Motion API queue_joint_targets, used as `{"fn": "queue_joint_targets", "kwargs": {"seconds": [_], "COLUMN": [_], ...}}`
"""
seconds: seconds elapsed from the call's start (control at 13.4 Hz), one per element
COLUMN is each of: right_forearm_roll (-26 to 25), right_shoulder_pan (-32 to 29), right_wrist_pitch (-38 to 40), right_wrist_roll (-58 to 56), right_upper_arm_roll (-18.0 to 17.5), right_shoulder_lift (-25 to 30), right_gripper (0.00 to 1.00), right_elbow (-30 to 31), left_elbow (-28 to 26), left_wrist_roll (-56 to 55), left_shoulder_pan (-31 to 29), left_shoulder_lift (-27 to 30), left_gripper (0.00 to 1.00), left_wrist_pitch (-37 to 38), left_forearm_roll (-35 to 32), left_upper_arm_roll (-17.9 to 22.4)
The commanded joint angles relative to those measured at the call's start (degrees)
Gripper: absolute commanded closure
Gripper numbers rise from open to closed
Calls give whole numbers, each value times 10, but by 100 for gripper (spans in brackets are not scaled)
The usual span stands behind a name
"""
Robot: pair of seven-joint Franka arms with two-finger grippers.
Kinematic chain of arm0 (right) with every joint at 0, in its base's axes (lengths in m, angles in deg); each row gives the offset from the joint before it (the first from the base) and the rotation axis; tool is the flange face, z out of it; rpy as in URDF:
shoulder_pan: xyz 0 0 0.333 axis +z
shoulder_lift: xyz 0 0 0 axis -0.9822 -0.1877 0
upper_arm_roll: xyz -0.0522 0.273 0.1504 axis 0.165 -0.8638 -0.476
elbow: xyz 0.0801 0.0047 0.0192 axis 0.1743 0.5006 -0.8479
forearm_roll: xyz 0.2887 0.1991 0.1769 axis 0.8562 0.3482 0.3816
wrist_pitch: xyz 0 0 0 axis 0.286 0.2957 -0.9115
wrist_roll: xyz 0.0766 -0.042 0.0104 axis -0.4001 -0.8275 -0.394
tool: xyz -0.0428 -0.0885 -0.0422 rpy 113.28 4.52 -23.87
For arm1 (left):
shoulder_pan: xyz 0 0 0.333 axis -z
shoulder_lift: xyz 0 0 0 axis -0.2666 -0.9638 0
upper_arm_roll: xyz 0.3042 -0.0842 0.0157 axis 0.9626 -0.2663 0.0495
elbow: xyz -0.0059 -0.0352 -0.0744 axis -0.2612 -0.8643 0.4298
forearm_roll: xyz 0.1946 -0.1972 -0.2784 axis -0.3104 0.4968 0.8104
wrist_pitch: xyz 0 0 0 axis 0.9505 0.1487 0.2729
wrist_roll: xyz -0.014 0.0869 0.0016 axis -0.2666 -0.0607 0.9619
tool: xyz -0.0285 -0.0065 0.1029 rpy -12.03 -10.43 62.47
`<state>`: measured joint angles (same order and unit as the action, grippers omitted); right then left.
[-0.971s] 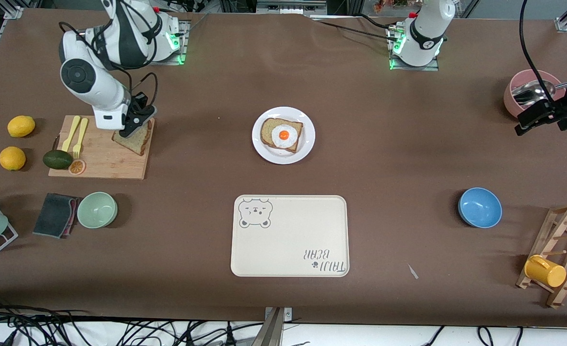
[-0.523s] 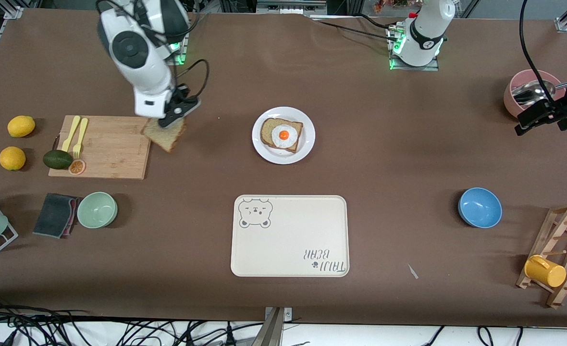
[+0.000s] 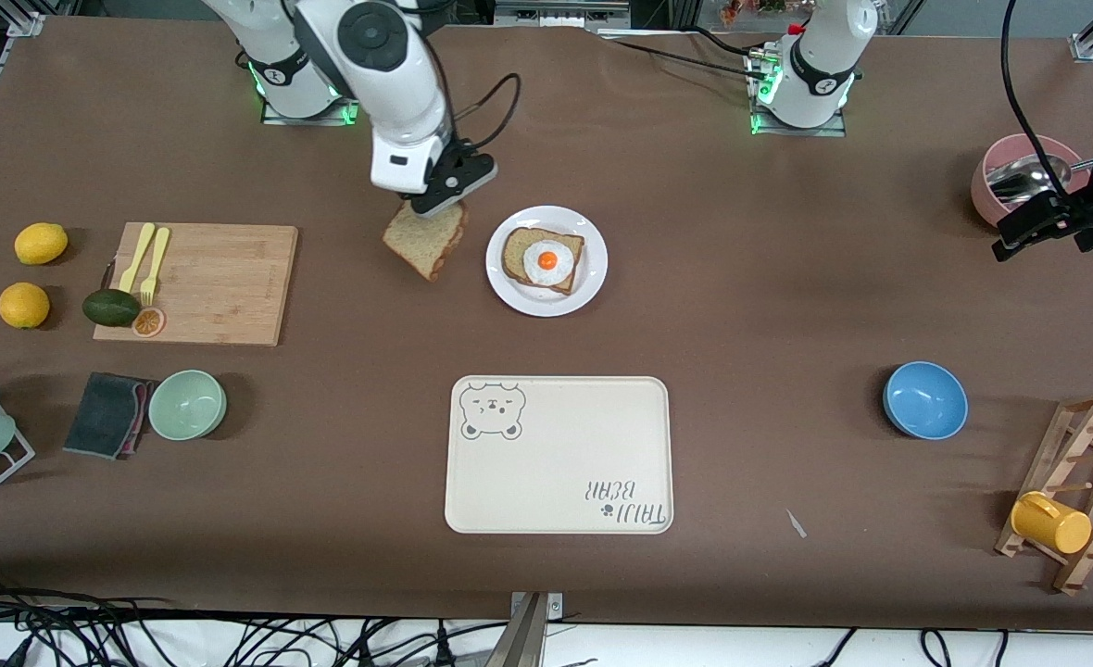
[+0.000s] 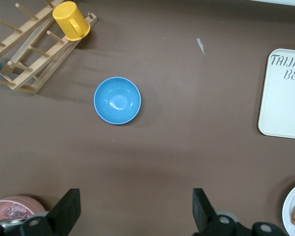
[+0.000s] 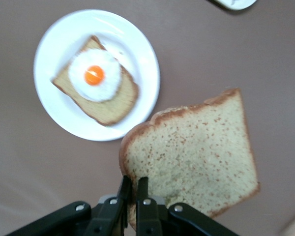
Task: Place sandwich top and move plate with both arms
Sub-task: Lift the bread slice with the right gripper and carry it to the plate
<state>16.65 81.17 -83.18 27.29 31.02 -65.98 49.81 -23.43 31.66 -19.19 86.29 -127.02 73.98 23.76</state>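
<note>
Right claw (image 5: 130,194) clamped on crust edge of speckled square bread slice (image 3: 425,238), hanging tilted above brown bench beside round glossy white plate (image 3: 589,278) bearing egg toast (image 3: 544,260), left claw (image 4: 135,209) waiting agape near pink bowl (image 3: 989,181).

Swung away from the cutting board (image 3: 196,283) with the right claw (image 3: 438,207) pinched on one edge of the sandwich top (image 3: 426,239); lifted clear of the wood and carried across bare table (image 3: 343,278); now hanging tilted in the air just beside the plate (image 3: 591,278).
</note>
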Motion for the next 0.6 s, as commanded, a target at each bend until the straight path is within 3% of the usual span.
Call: {"fn": "queue_joint_targets", "kwargs": {"seconds": [0.0,0.15,0.3,0.52], "right_forearm_roll": [-41,-93,-179,-263], "right_shoulder_pan": [48,88,123,144], "right_wrist_pitch": [-44,-47,-41,-26], "right_wrist_roll": [128,241,385,513], "right_upper_arm_roll": [-2,-1,2,3], "right_shoulder_lift": [-81,-137,-210,-270], "right_gripper": [100,100,100,100], "right_elbow": [-45,-100,-174,-220], "left_elbow": [4,4,7,7], "left_wrist_roll": [1,1,1,1], "left_shoulder_pan": [-1,-1,-1,-1], "left_shoulder_lift": [5,5,4,4], "left_gripper": [0,0,0,0], "left_wrist_pitch": [8,8,11,11], "left_forearm_roll": [15,15,15,15], "left_upper_arm_roll": [-2,-2,-2,-2]}}
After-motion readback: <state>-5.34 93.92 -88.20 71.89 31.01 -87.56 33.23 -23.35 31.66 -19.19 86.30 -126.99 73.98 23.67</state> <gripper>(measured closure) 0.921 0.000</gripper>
